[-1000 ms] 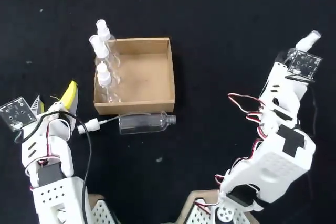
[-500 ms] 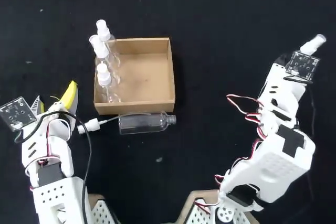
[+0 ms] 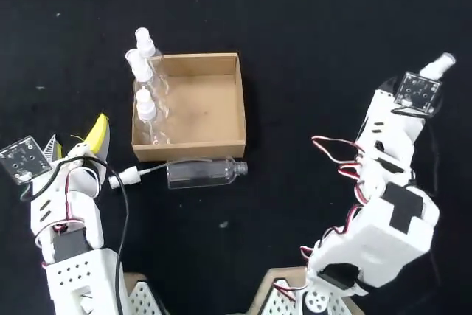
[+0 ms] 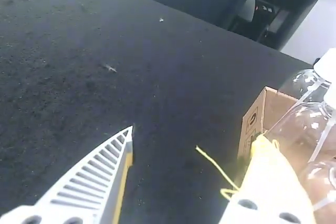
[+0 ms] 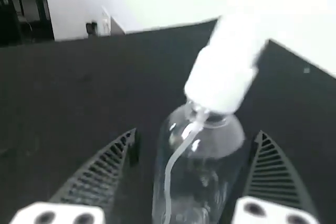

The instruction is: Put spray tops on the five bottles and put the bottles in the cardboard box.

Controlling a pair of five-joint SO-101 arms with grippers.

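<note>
The cardboard box [image 3: 193,151] sits left of centre, with three clear bottles [image 3: 147,105] carrying white spray tops along its left wall. Another clear bottle [image 3: 203,172] lies on its side in front of the box, and a loose spray top [image 3: 125,177] lies at its left end. My left gripper [image 3: 77,134] rests open at the near left, nothing between its fingers [image 4: 113,156]; the box corner [image 4: 257,121] and bottles [image 4: 310,119] lie beyond it. At the far right my right gripper [image 5: 195,136] is open around an upright bottle [image 5: 199,166] with a white spray top [image 3: 443,62].
Black cloth covers the whole table [image 3: 310,49]. Red and white cables [image 3: 343,156] loop off the right arm. The stretch between the box and the right arm holds nothing but a few specks.
The right arm's wrist has shifted slightly left and nearer, and its gripper has opened. The left arm, the box and the lying bottle have stayed put.
</note>
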